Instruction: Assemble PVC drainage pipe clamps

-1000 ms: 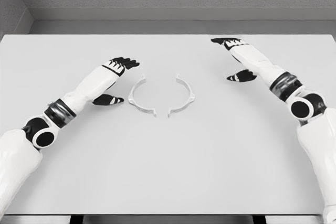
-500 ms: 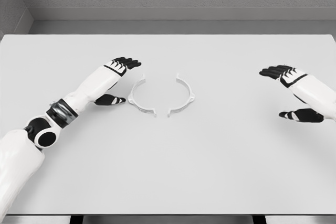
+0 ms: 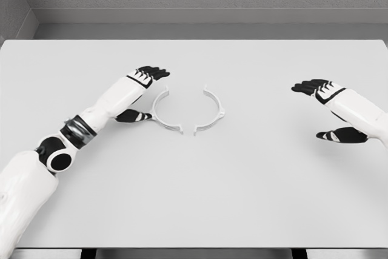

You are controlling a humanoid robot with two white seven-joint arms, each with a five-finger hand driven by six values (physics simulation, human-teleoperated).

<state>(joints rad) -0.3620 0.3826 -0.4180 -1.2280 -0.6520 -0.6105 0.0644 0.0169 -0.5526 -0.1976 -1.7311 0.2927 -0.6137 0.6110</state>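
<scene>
Two white clamp halves lie near the middle of the worktop [image 3: 254, 186], a bit toward its far edge. The left clamp half [image 3: 161, 113] and the right clamp half [image 3: 211, 110] curve toward each other like two sides of a ring, with a gap between them. The left hand [image 3: 140, 92] is just beside the left half, fingers spread and holding nothing, thumb almost touching it. The right hand [image 3: 327, 108] is open too, but well apart, near the right edge. The left hand is much nearer, so it looks ready to grab first.
</scene>
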